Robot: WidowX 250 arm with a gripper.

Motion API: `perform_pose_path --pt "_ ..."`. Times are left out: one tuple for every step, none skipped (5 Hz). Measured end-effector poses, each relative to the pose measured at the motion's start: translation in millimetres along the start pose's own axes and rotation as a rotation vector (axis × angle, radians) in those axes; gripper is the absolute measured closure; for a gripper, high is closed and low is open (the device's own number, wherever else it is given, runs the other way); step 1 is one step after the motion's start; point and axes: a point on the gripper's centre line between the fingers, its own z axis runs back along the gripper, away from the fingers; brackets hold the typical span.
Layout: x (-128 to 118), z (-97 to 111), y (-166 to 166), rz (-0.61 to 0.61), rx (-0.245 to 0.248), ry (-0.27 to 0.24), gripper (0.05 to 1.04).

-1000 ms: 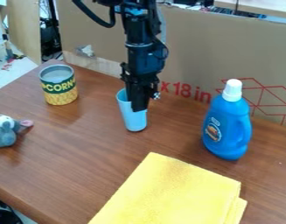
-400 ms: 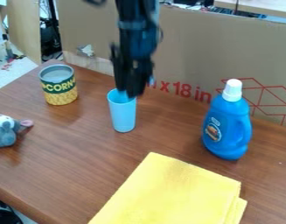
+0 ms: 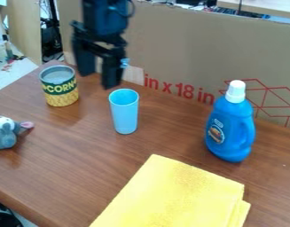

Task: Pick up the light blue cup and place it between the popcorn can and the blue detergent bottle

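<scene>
The black gripper (image 3: 97, 80) hangs in the upper left of the camera view, its two fingers apart with nothing between them. It is above and behind the light blue cup (image 3: 125, 111), which stands upright on the wooden table (image 3: 82, 155). To the gripper's lower left is a corn can (image 3: 60, 86), standing upright near the table's back left edge.
A blue bottle with a white cap (image 3: 231, 122) stands upright at the right. The folded yellow cloth (image 3: 176, 195) lies at the front. A grey plush toy (image 3: 6, 132) is at the left. A cardboard sheet (image 3: 188, 48) rises along the back edge.
The gripper has come away from the cup, moving up and left, and its fingers now stand apart. The cup, tilted before, has shifted slightly left and stands upright.
</scene>
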Motion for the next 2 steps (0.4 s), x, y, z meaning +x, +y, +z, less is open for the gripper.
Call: perform_pose_path --pt "-45.2 4.4 -15.2 0.063 -0.023 0.114 0.081" --pt "-76.6 0.4 -49.4 0.060 -0.061 0.060 0.083"
